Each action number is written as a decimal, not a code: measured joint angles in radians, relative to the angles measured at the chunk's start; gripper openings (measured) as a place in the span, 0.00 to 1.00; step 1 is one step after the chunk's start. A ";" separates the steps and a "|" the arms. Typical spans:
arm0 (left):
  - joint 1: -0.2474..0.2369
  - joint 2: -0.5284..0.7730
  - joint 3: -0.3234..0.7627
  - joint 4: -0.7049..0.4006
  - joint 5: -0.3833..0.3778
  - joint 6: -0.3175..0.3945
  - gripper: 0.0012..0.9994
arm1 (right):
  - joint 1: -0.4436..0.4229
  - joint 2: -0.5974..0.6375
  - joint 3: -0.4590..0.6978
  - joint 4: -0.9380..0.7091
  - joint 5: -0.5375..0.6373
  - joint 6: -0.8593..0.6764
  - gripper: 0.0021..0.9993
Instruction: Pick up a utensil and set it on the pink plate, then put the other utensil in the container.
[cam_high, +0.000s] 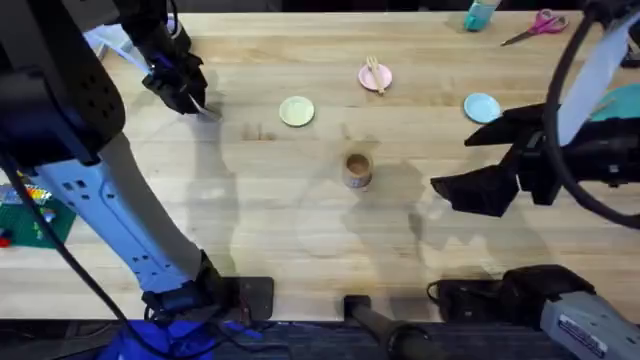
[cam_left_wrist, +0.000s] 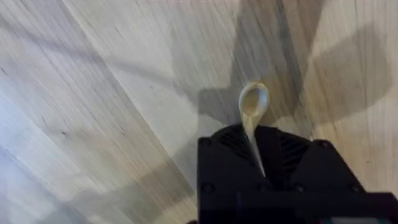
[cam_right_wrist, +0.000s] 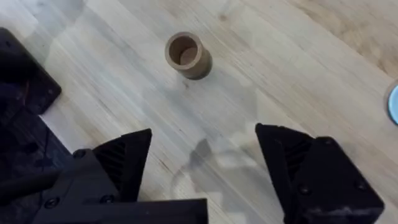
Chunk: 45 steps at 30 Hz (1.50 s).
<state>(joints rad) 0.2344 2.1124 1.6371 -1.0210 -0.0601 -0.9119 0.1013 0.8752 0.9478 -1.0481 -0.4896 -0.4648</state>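
Spoon transfer: with left gripper (cam_left_wrist: 258, 171) pinching small pale wooden spoon (cam_left_wrist: 253, 112), centre bowl above short brown cylindrical container (cam_high: 358, 169) before releasing; right gripper (cam_right_wrist: 205, 162) spread, empty.

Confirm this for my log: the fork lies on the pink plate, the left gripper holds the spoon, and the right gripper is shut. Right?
Not quite. The right gripper is open, its fingers spread wide in the right wrist view. The fork does lie on the pink plate, and the left gripper does hold the spoon.
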 joint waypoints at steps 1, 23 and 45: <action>0.000 0.000 0.000 0.000 0.000 0.000 0.10 | 0.000 0.000 0.000 0.000 0.000 0.000 1.00; 0.000 0.000 0.002 0.004 -0.004 0.005 0.04 | 0.000 0.000 0.000 0.000 0.000 0.000 1.00; -0.022 -0.015 0.193 -0.067 0.052 0.378 0.04 | 0.000 0.000 0.000 0.003 0.009 0.000 1.00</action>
<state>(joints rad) 0.2122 2.0969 1.8297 -1.0877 -0.0082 -0.5335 0.1013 0.8749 0.9478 -1.0451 -0.4802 -0.4652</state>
